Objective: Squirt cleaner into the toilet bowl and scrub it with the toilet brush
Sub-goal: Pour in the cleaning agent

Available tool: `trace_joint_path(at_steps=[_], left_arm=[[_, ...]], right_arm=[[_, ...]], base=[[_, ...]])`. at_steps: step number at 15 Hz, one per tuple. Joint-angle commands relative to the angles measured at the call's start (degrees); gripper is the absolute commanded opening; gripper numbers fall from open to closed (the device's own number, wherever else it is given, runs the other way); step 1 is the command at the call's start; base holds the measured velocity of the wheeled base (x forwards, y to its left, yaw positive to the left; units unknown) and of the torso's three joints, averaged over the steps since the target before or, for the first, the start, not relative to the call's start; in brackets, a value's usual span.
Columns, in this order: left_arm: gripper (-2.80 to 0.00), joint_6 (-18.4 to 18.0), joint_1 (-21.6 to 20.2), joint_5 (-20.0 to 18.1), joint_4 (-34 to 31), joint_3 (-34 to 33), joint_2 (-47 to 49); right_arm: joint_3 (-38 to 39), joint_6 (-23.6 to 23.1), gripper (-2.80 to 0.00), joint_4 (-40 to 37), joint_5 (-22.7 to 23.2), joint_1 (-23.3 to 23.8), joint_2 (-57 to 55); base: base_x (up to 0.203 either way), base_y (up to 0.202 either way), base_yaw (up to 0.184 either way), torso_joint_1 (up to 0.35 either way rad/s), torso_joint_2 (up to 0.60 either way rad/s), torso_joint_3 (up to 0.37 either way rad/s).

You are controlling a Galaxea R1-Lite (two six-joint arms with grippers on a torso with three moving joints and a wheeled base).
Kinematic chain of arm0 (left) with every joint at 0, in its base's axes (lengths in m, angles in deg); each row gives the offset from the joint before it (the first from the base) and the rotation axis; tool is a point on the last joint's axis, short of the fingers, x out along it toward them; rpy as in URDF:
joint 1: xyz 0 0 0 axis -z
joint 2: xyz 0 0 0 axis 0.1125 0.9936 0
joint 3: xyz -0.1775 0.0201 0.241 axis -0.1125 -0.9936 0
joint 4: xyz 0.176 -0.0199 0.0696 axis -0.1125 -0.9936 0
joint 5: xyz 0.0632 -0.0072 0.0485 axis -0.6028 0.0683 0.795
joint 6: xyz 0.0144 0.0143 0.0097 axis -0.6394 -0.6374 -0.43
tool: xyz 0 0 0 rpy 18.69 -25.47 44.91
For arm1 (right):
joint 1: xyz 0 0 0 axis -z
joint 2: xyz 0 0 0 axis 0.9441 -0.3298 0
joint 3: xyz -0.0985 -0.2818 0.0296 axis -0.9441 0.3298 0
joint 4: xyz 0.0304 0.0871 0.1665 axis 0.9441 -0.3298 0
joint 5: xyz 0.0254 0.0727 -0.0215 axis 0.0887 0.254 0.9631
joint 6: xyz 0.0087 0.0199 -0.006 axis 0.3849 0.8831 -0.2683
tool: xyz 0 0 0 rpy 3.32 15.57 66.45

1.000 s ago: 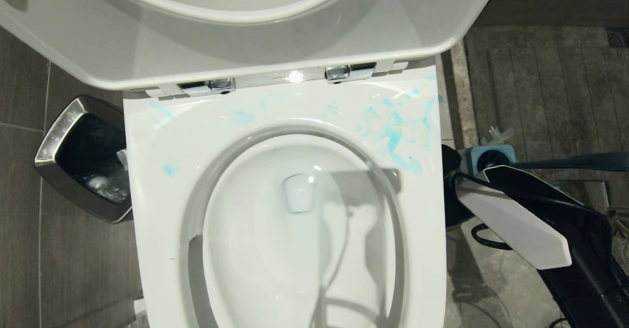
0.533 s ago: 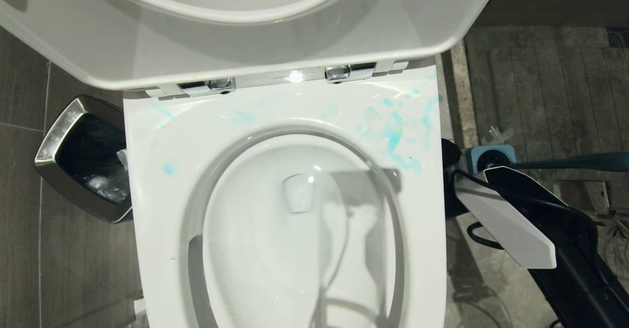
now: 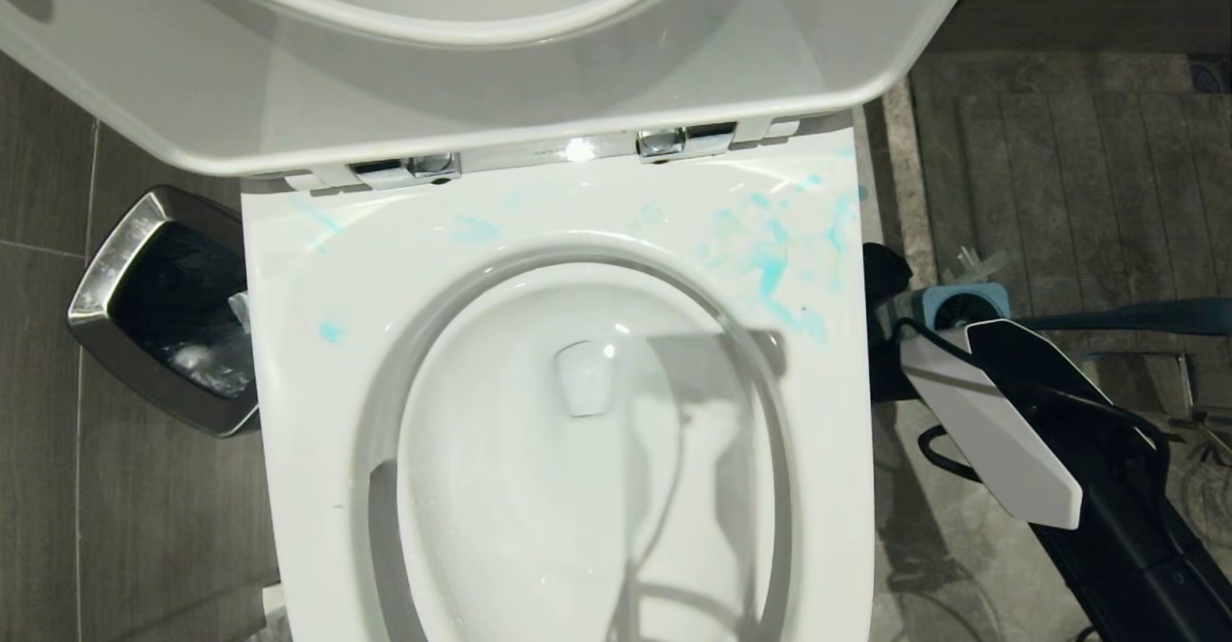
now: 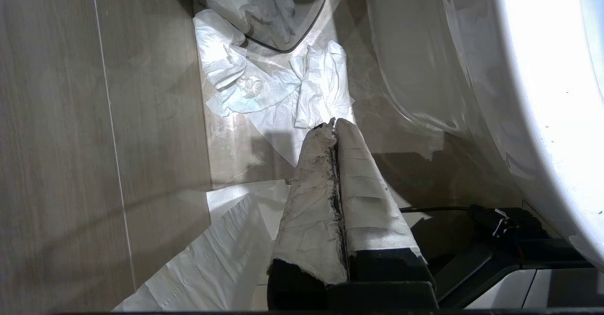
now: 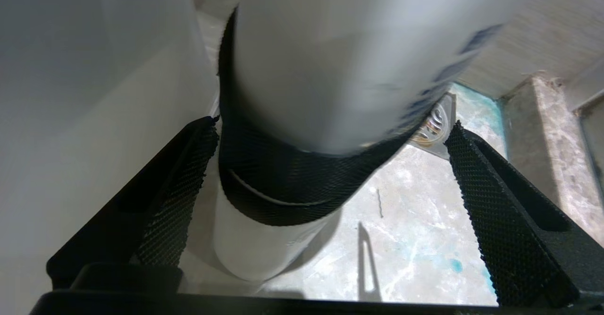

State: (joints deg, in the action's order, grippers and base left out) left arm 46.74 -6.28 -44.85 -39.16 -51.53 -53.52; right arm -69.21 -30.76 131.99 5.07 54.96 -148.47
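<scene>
The white toilet bowl [image 3: 539, 488] lies open in the head view, and its seat [image 3: 770, 267] is smeared with teal-blue. On the floor to its right stands the cleaner [image 5: 330, 60], a white bottle with a black mesh band; its cap is out of view. My right gripper [image 5: 330, 126] is open, one mesh pad on each side of the bottle and apart from it. The right arm [image 3: 991, 430] reaches down beside the toilet. The toilet brush [image 3: 1136, 317] shows as a blue-grey handle running right from its holder [image 3: 958, 305]. My left gripper [image 4: 334, 125] is shut on nothing, low by the toilet's other side.
A steel waste bin [image 3: 115, 267] stands left of the toilet, with crumpled white paper [image 4: 264, 83] on the floor by it. The raised lid [image 3: 481, 93] fills the top of the head view. A floor drain [image 5: 434, 128] sits behind the bottle, near a stone kerb [image 5: 542, 131].
My right arm has pushed a little further forward and up beside the toilet. Everything else is as it was.
</scene>
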Motion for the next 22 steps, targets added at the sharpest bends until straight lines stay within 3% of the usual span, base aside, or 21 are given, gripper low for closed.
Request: trace_joint_path(at_steps=[1,12,19,22], left_arm=[[-2.8,-0.03,-0.01,0.0,0.08,0.0,0.07],[-2.8,-0.03,-0.01,0.0,-0.01,0.0,0.07],[-2.8,-0.03,-0.01,0.0,-0.01,0.0,0.07],[-2.8,-0.03,-0.01,0.0,-0.01,0.0,0.07]], right_arm=[[-0.7,-0.17,0.0,0.4,-0.05,0.23,-0.61],[0.35,-0.96,0.0,0.45,0.29,3.57,-0.47],[-0.61,-0.97,0.0,0.36,6.35,3.39,-0.3],[-0.69,-1.04,0.0,0.27,6.6,3.39,-0.09]], base=[[0.0,0.0,0.0,0.0,0.0,0.0],[0.0,0.0,0.0,0.0,0.0,0.0],[0.0,0.0,0.0,0.0,0.0,0.0],[0.0,0.0,0.0,0.0,0.0,0.0]])
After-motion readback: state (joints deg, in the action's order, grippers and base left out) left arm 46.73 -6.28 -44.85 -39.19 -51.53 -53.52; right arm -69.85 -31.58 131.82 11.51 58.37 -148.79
